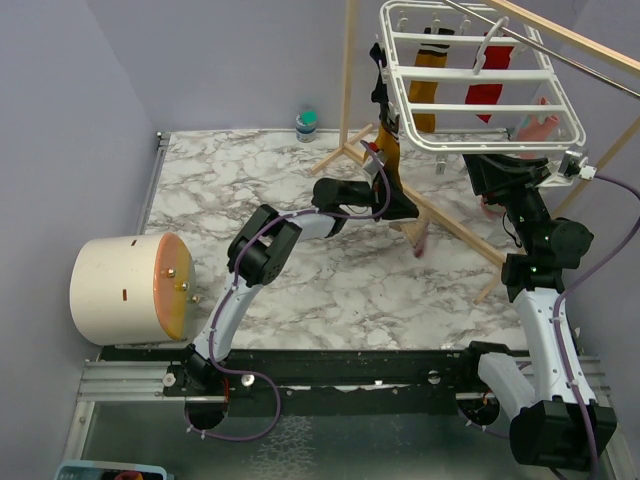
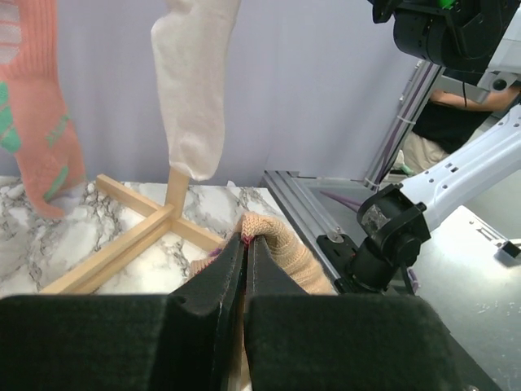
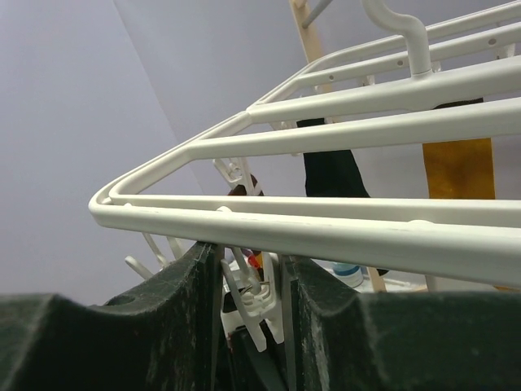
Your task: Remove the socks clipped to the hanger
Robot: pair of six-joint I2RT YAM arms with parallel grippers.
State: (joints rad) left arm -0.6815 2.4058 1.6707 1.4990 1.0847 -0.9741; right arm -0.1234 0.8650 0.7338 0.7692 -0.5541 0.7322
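The sock (image 2: pixel 286 247) feels soft and light; our left gripper (image 2: pixel 247 244) clamps it below the hanger (image 3: pixel 342 236), while our right gripper (image 3: pixel 248 265) gapes around a clip (image 3: pixel 244 303).

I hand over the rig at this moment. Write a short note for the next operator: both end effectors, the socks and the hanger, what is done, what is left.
Left end effector: shut on a tan knit sock, held low, seemingly free of the white hanger.
Right end effector: up under the hanger rim, fingers on either side of a white clip; I cannot tell whether it squeezes.
Hanging: mustard sock, red sock, black sock, pink-and-teal sock, white sock.
Done: at most the one sock in hand.
Left: put it down, then unclip the others.
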